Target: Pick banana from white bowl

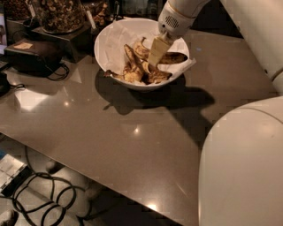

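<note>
The white bowl [110,42], deep and lined with crumpled white paper, stands at the back of the grey table. Several overripe bananas lie in it. The darkest, mostly brown-black banana [172,58] is held in my gripper at the bowl's right side. Yellower, brown-blotched bananas [131,64] lie at the middle and left. My gripper [157,53] reaches down into the bowl from the upper right. Its cream-coloured tip sits among the bananas, holding the dark one. It hides part of the fruit beneath it.
A glass jar of brown snacks [59,13] stands on a dark box [33,53] left of the bowl, with cables beside it. My white arm [241,172] fills the right foreground. The table's front edge [88,176] drops to a floor with cables.
</note>
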### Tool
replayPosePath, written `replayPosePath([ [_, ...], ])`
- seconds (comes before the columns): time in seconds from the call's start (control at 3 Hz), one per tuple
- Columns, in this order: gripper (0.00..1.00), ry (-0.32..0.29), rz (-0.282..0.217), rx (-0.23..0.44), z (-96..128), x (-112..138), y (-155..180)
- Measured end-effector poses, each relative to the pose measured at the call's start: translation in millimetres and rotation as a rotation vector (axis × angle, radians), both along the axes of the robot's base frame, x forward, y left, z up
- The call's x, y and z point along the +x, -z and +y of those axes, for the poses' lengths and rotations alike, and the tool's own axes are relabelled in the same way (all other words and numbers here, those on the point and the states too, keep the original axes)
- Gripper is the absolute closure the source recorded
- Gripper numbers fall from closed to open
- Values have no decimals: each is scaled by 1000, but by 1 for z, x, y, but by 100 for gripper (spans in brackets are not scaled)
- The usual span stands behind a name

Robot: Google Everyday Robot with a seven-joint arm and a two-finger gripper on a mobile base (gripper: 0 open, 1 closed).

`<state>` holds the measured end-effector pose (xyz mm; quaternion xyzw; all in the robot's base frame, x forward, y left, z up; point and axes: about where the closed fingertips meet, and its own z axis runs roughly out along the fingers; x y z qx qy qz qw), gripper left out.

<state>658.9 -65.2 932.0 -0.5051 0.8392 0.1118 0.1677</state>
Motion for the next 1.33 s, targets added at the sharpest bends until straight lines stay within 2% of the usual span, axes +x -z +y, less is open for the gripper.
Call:
replayPosePath([
  [0.33,100,-37,17,-42,11,-21,-10],
  [0.67,100,-88,13,-72,19,-56,-31],
  [1.0,100,-83,-9,-60,22,-52,-34],
  [1.33,100,-109,-11,-59,24,-55,-33],
])
